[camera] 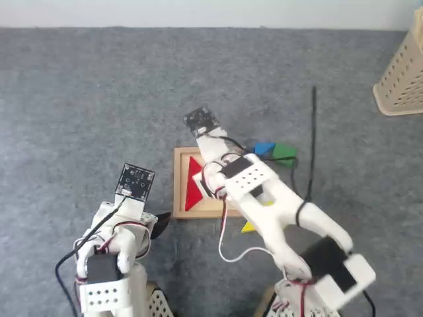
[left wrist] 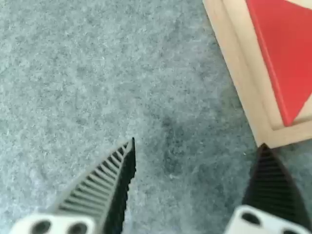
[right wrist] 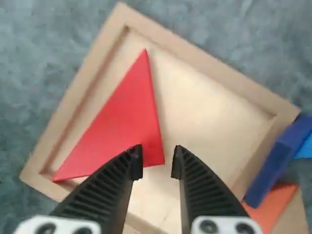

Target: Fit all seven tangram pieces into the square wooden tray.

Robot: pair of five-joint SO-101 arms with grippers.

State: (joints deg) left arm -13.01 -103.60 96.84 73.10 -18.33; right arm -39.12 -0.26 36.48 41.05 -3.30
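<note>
Right claw (right wrist: pixel 156 158), gap narrow and empty, hangs over red triangle (right wrist: pixel 122 126) in tray (right wrist: pixel 78 92). Left claw (left wrist: pixel 197 145) wide, just left of tray.

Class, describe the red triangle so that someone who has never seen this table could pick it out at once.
On the grey table, find the square wooden tray below the right gripper. Inside it, against its left side in the high view, lies a flat red triangle. It is the only piece within the frame; the blue piece and the green piece lie off to its right.
</note>
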